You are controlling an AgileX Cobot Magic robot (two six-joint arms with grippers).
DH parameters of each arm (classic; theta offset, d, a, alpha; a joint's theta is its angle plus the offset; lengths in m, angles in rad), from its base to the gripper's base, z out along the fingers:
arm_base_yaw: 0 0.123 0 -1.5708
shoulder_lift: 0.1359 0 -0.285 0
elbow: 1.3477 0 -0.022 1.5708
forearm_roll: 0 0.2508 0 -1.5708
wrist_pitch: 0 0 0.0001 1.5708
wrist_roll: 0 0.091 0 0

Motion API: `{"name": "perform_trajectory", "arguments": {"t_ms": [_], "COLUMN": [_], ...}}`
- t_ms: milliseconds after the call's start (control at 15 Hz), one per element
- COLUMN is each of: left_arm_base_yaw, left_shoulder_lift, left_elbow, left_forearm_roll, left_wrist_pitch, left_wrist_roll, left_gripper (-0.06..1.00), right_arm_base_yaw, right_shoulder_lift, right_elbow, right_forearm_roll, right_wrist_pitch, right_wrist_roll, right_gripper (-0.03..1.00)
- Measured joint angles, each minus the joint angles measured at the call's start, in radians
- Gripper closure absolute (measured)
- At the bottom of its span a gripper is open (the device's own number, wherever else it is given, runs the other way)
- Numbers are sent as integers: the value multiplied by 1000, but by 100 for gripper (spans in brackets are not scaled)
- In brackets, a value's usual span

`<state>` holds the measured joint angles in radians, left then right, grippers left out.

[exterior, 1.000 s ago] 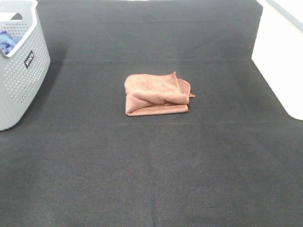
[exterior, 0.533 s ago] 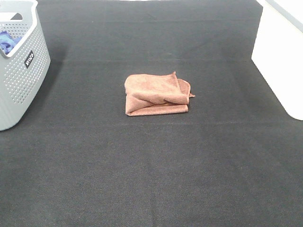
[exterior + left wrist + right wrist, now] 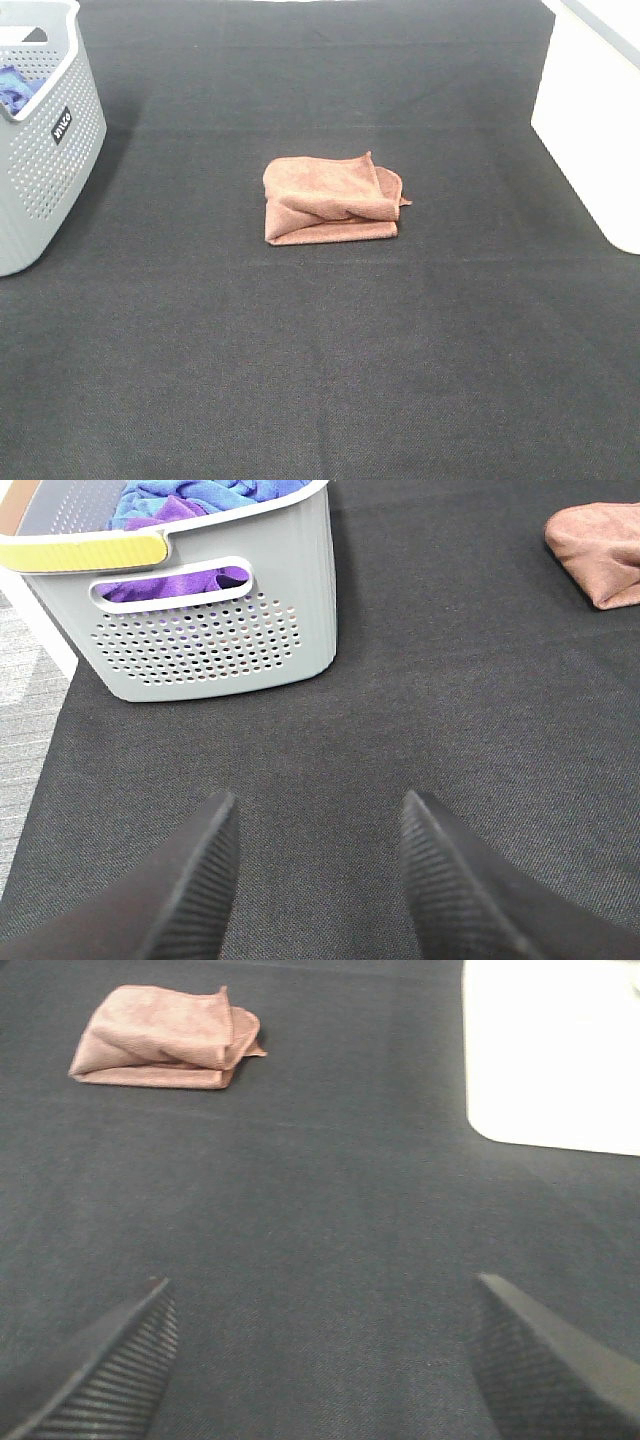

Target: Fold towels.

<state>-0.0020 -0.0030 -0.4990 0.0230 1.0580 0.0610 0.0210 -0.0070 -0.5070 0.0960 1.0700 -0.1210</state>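
Observation:
A reddish-brown towel [image 3: 332,200] lies folded into a small bundle in the middle of the black table, with nothing touching it. It also shows in the right wrist view, towel [image 3: 165,1038], and partly in the left wrist view, towel [image 3: 598,552]. Neither arm appears in the exterior high view. My left gripper [image 3: 318,825] is open over bare black cloth, well short of the towel. My right gripper [image 3: 325,1305] is open wide, also over bare cloth and far from the towel. Both hold nothing.
A grey perforated basket [image 3: 45,150] stands at the table's left edge, with blue and purple cloths [image 3: 195,500] inside. A white bin [image 3: 595,120] stands at the right edge, white bin [image 3: 555,1050].

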Motion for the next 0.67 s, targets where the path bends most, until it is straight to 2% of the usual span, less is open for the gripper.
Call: {"name": "perform_trajectory", "arguments": {"t_ms": [667], "left_arm_base_yaw": [0], "left_shoulder_lift": [0], "left_elbow": [0], "left_forearm_roll": [0], "left_wrist_pitch": [0], "left_wrist_roll": [0], "left_gripper": [46], "right_arm_base_yaw": [-21], "right_shoulder_lift": [0], "right_elbow": [0], "right_forearm_roll": [-1], "right_wrist_pitch": [0], "right_wrist_roll": [0], "right_gripper": [21]}}
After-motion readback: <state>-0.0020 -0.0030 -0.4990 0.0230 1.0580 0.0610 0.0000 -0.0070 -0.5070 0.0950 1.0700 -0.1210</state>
